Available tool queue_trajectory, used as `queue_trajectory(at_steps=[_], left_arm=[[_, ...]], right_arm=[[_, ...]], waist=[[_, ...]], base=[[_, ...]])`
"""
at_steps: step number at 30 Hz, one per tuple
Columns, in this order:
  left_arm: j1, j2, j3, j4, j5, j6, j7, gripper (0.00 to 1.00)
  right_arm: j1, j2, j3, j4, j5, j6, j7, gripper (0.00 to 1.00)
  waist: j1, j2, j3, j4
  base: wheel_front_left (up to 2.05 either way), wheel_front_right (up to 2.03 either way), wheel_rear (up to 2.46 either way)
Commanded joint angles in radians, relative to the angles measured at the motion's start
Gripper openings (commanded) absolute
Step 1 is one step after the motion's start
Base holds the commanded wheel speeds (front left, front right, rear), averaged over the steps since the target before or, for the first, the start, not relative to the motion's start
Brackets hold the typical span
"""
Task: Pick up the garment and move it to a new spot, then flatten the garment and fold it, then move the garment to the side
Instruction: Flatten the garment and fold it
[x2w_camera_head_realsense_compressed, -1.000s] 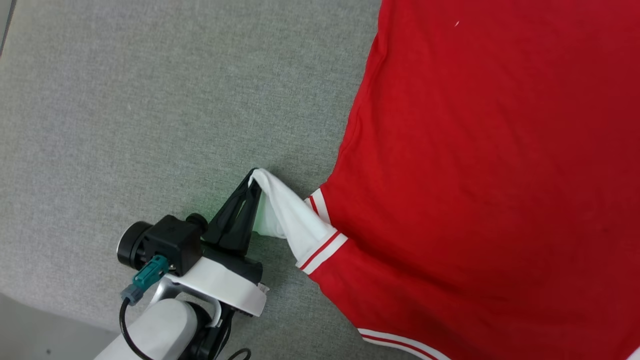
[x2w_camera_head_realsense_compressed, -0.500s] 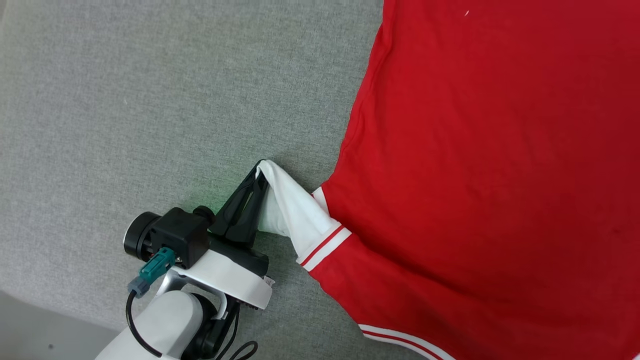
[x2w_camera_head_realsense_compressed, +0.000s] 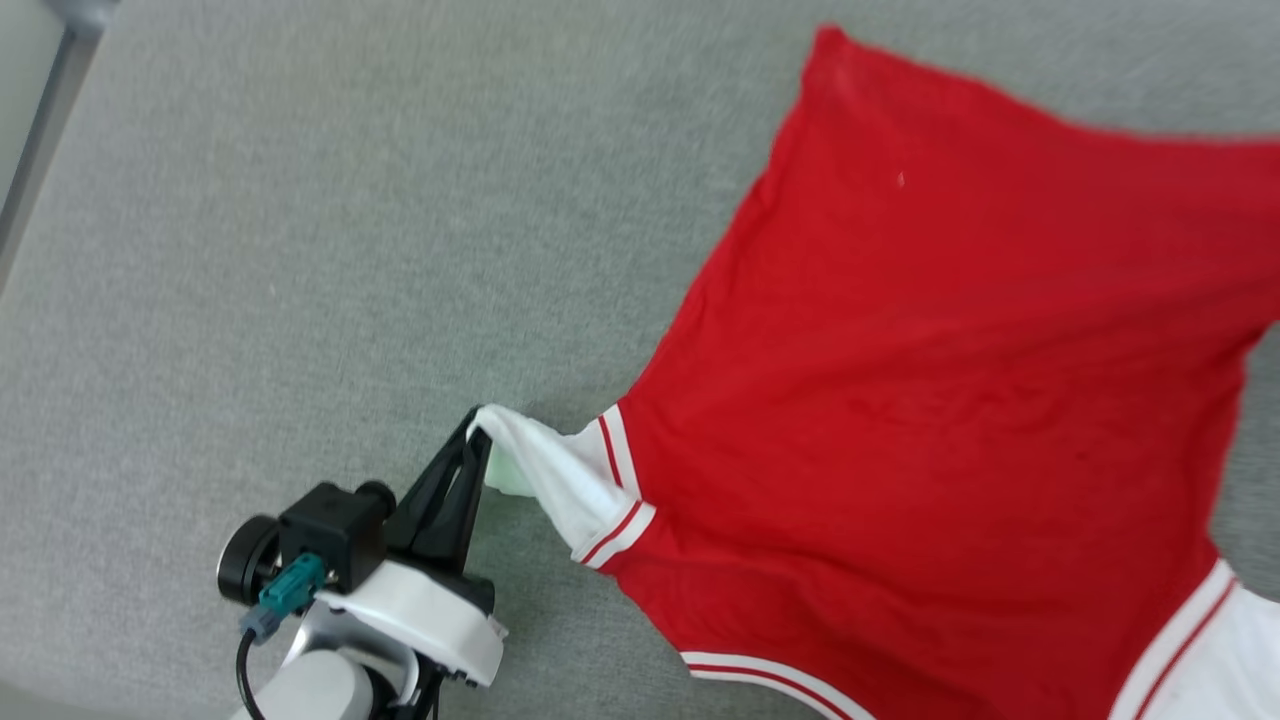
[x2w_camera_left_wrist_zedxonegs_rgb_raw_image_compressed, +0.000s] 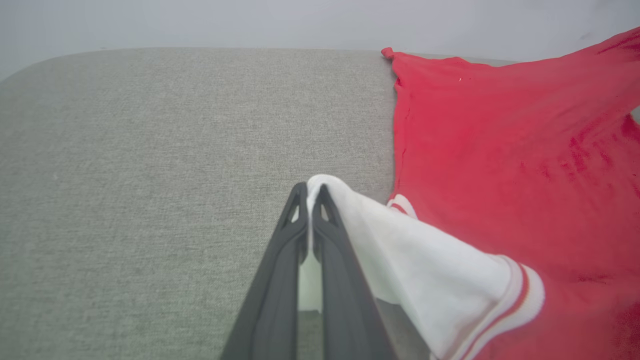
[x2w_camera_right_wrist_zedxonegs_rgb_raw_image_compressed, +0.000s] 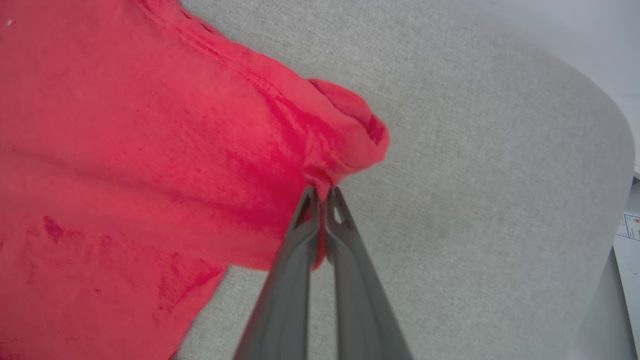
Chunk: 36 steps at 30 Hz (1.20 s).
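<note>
Two-handed hold on a spread jersey. The garment (x2w_camera_head_realsense_compressed: 930, 420), a red shirt with white sleeves, lies across the right-hand part of a grey fabric surface (x2w_camera_head_realsense_compressed: 300, 250), its plain red side facing up. Its body is drawn out into a broad sheet with shallow creases.

The left gripper (x2w_camera_head_realsense_compressed: 476, 422) enters from the lower left, its two dark fingers pressed together on the tip of the near white sleeve (x2w_camera_head_realsense_compressed: 545, 470). The sleeve is pulled out to a point, away from the red body, and in the left wrist view its cloth drapes over the right-hand finger. Red-and-white striped trim (x2w_camera_head_realsense_compressed: 615, 520) marks the seam where this sleeve joins the red cloth.

The right gripper (x2w_camera_right_wrist_zedxonegs_rgb_raw_image_compressed: 325, 192), seen in its own wrist view, is likewise closed, pinching a fold of red cloth at the garment's edge. A small bunched lobe of fabric stands just beyond the fingertips, and a strip of red shows between the finger shafts.

A second white sleeve (x2w_camera_head_realsense_compressed: 1225, 650) appears at the lower right of the head view. A striped band (x2w_camera_head_realsense_compressed: 770, 675) runs along the garment's near edge.
</note>
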Motion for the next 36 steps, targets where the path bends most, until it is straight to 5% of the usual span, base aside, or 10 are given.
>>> queue_trajectory(at_steps=[1,13,23,31,32,33,36], left_arm=[[0.016,0.008,0.001,0.002,-0.004,0.006,0.003,0.0],[0.131,0.05,0.011,-0.01,-0.039,0.046,0.017,0.0],[0.163,0.069,0.014,-0.018,-0.05,0.059,0.02,0.0],[0.167,0.072,0.014,-0.01,-0.052,0.059,0.019,0.0],[0.169,0.074,0.017,-0.01,-0.055,0.061,0.019,0.0],[0.171,0.076,0.018,-0.01,-0.056,0.061,0.019,0.0],[0.176,0.081,0.018,-0.014,-0.055,0.067,0.021,0.0]], right_arm=[[0.045,-0.016,0.009,-0.013,0.017,-0.001,-0.009,0.0],[0.527,-0.135,-0.023,-0.168,0.18,-0.001,-0.124,0.0],[0.905,-0.023,-0.118,-0.171,0.212,-0.001,-0.201,0.0],[0.994,0.048,-0.11,-0.159,0.167,-0.001,-0.253,0.0],[0.988,0.056,-0.121,-0.163,0.167,-0.001,-0.267,0.09],[0.976,0.059,-0.132,-0.169,0.166,-0.001,-0.279,0.93],[0.946,0.063,-0.178,-0.186,0.163,-0.001,-0.311,1.0]], waist=[[0.0,0.0,-0.068,-0.04],[0.0,0.0,-0.214,-0.108],[0.0,0.0,-0.239,-0.131],[0.0,0.0,-0.242,-0.141],[0.0,0.0,-0.244,-0.144],[0.0,0.0,-0.247,-0.147],[0.0,0.0,-0.255,-0.149]], base=[[0.0,0.0,0.0],[0.0,0.0,0.0],[0.0,0.0,0.0],[0.0,0.0,0.0],[0.0,0.0,0.0],[0.0,0.0,0.0],[0.0,0.0,0.0]])
